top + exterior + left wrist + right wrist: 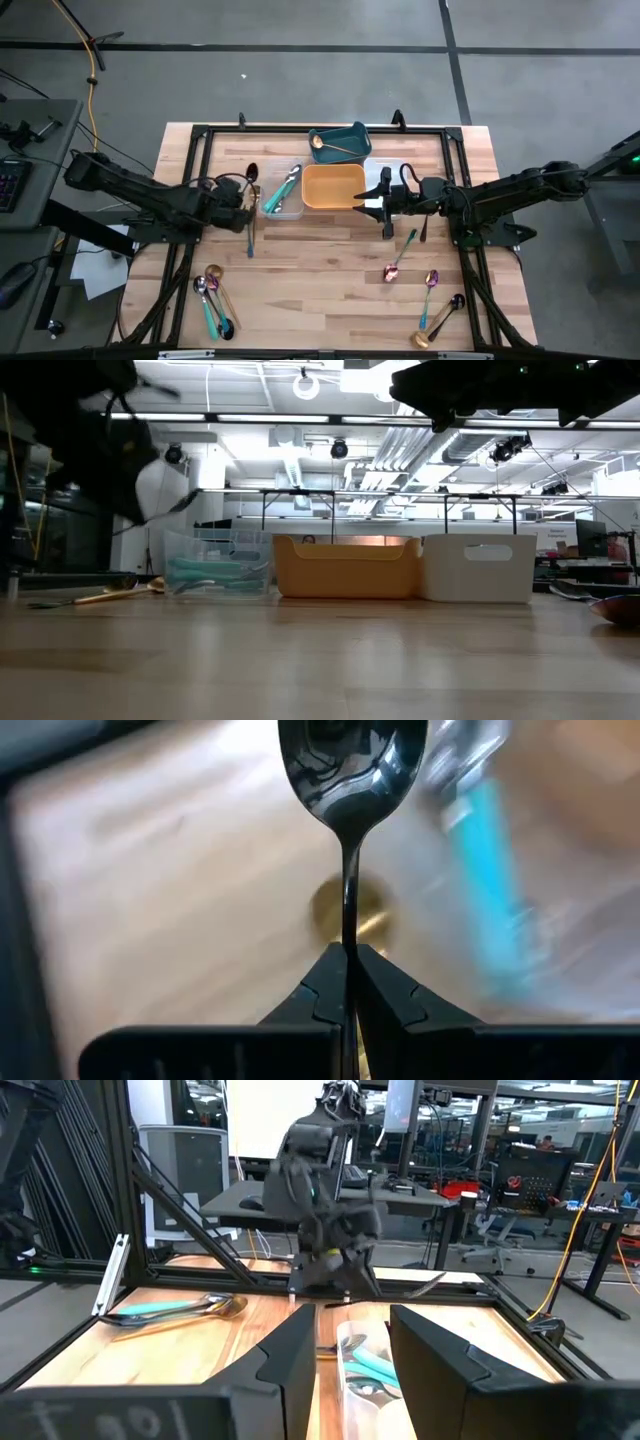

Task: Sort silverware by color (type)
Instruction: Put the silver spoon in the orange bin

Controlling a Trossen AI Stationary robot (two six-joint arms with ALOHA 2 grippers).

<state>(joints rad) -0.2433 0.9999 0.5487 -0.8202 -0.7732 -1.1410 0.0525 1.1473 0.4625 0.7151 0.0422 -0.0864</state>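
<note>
The left wrist view shows left fingers [348,982] pinching black spoon [350,780]; right fingers [350,1350] parted.

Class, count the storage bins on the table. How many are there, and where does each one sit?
4. A clear bin, an orange bin and a white bin stand in a row; a teal bin sits behind the orange one. None seems hidden.

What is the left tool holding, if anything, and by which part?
The left tool pinches a black spoon by its thin handle, with the bowl sticking out ahead.
</note>
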